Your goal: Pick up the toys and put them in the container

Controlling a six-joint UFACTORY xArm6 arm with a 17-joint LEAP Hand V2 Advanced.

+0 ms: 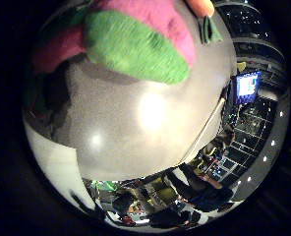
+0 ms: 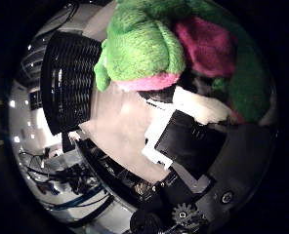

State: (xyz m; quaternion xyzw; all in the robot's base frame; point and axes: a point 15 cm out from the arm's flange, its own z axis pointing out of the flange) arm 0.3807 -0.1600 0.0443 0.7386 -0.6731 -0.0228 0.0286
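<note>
A green and pink plush toy (image 2: 144, 48) fills much of both palm views, a short way off my palm. Its green belly and pink limbs (image 1: 135, 44) rest on the grey table (image 1: 150, 128) and cast a shadow on it. My hand (image 2: 188, 136) shows as white and black parts whose fingers curl near the toy. The container, a black slatted basket (image 2: 69, 83), stands on the table beside the toy, a short way off. An orange bit and a dark green flap (image 1: 209, 29) of another toy show at its far side.
The table's edge (image 1: 204, 132) runs close by, with the room's floor and furniture beyond. A lit screen (image 1: 247, 84) stands past that edge. Dark equipment (image 2: 76, 180) lies beyond the table on the basket's side.
</note>
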